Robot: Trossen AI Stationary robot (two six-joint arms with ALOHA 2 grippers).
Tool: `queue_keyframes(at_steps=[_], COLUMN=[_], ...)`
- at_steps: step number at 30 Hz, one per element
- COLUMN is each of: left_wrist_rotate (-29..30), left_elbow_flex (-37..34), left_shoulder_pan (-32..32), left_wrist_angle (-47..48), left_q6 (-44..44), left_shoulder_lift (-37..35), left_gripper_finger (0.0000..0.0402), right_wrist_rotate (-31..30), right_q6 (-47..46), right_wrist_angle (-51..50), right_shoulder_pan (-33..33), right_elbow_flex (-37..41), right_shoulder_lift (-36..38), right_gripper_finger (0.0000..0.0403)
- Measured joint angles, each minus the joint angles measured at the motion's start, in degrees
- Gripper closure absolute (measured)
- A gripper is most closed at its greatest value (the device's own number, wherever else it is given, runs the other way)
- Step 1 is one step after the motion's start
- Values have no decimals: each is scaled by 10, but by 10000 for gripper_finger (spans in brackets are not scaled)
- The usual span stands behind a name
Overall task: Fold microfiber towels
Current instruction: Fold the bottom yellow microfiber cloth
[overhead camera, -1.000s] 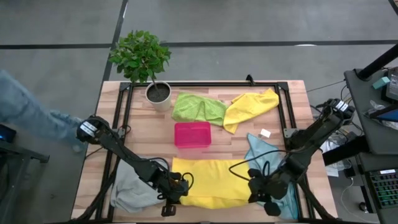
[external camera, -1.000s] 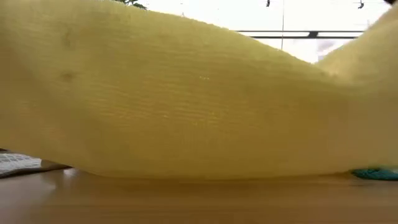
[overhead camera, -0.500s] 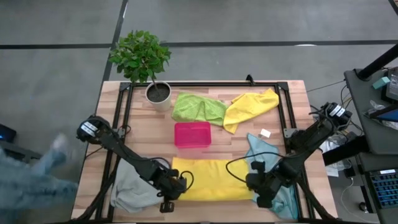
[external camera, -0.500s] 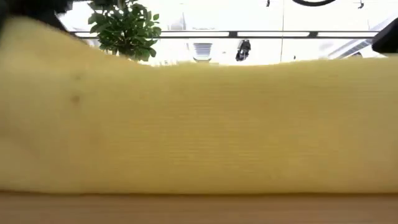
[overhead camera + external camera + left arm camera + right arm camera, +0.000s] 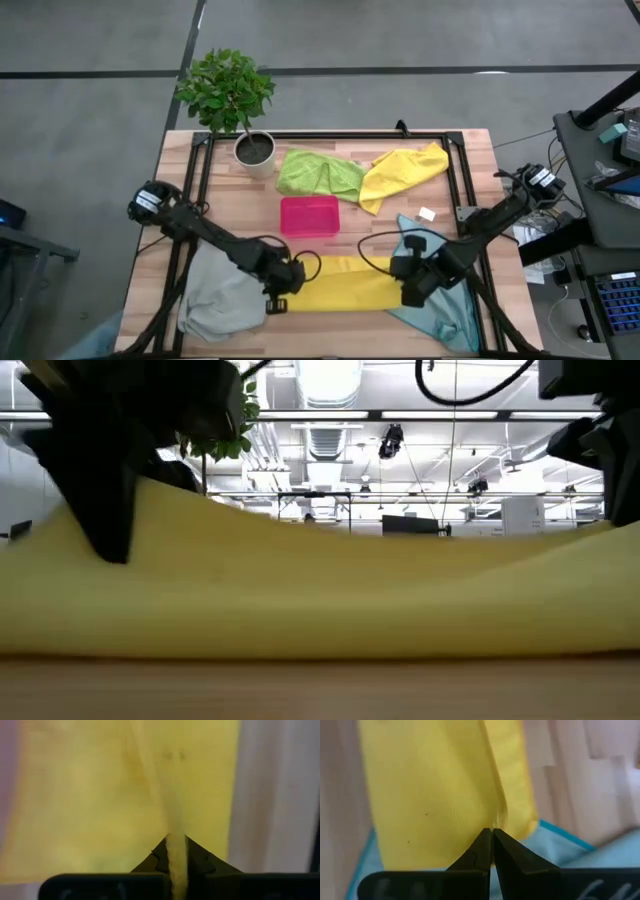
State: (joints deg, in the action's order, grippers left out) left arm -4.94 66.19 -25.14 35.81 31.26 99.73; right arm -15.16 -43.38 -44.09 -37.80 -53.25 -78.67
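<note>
High view: yellow towel (image 5: 345,283) — now a narrow band in the tabletop's (image 5: 460,180) near half, about two thirds its depth of a second ago, fold nearly made. Left claw (image 5: 277,300) and right claw (image 5: 408,292) each clamped on an end. Wrist views alone show cloth pinched between fingers.
</note>
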Motion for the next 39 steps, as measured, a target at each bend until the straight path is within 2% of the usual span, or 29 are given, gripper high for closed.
queue_keyframes(at_steps=[4, 14, 39], left_wrist_rotate=[33, 85, 85], left_elbow_flex=[-1, -2, -71], left_shoulder_pan=[24, 60, 64], left_wrist_angle=[33, 38, -16], left_q6=[-16, -52, -31], left_shoulder_lift=[1, 4, 4], left_gripper_finger=[402, 402, 401], right_wrist_rotate=[-5, -14, -43], right_q6=[6, 34, 29], right_wrist_angle=[-22, -24, -26], right_shoulder_pan=[18, 42, 48], right_elbow_flex=[0, 0, 0], right_shoulder_lift=[0, -1, -2], right_gripper_finger=[394, 394, 394])
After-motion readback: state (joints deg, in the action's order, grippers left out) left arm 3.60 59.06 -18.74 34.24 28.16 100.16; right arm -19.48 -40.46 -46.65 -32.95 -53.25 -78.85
